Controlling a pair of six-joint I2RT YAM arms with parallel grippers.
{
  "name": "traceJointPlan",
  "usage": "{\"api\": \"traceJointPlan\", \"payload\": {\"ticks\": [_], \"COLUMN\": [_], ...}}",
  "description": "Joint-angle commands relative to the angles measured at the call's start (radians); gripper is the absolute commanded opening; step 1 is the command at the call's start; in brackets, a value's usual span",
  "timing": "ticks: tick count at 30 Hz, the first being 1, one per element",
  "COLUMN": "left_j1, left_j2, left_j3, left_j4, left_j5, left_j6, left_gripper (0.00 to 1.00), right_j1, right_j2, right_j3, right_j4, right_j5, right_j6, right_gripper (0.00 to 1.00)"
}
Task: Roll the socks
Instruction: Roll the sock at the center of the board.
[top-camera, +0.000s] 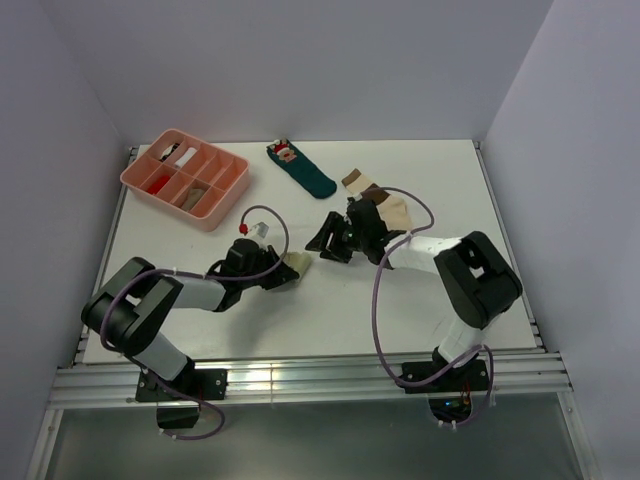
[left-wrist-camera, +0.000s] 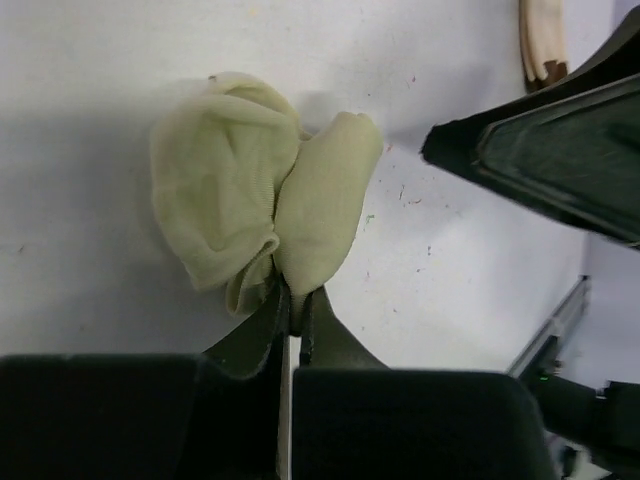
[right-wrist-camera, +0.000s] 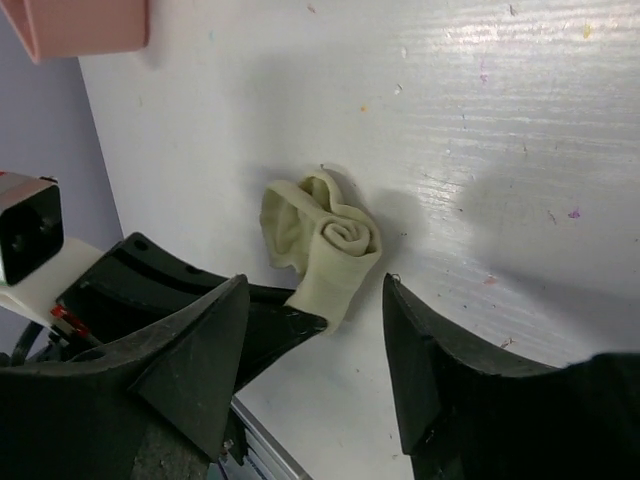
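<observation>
Between the closed fingers of the left end effector (left-wrist-camera: 295, 312), the plain sock (left-wrist-camera: 255, 190) sits on the table (left-wrist-camera: 80, 60) as a loose roll, pinched only by its tail. Facing it, the right end effector (right-wrist-camera: 315, 310) gapes, holding nothing. Any drag or release could unwind the roll. The banded sock (top-camera: 378, 197) lies unrolled beside the right end effector.

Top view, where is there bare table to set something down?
Bare white table near the front, between the two arm bases, and along the right edge past the cream banded sock. Crowded at centre: the left gripper pinches a pale rolled sock beside the open right gripper.
</observation>
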Motion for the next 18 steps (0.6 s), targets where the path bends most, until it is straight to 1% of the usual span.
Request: {"api": "traceJointPlan", "payload": {"ticks": [1,2,5,15,18], "left_j1": [0.042,0.062,0.089,0.100,0.100], "left_j2": [0.018,0.027,0.051,0.068,0.081], "left_j3": [-0.050,-0.059,-0.084,-0.081,-0.085], "left_j4": [0.094,0.142,0.190,0.159,0.170], "left_j5": [0.139,0.154,0.186,0.174,0.180], "left_j6": [-0.137,-0.151,-0.191,-0.205,-0.216], "left_gripper": [0.01,0.01,0.01,0.01,0.01], "right_j1": [0.015,0.018,0.028,0.048,0.048], "right_j2": [0.048,0.057,0.096,0.208,0.232], "right_j3": [-0.018,-0.016,-0.009,0.004,0.010], "right_j4": [0.078,0.082,0.095,0.145,0.168], "right_j5": [-0.022,-0.027,-0.038,-0.117,-0.143], "right_j6": [0.000,0.000,-0.006,0.000,0.002], "right_gripper": [0.62,0.61,0.59,0.50,0.41]}}
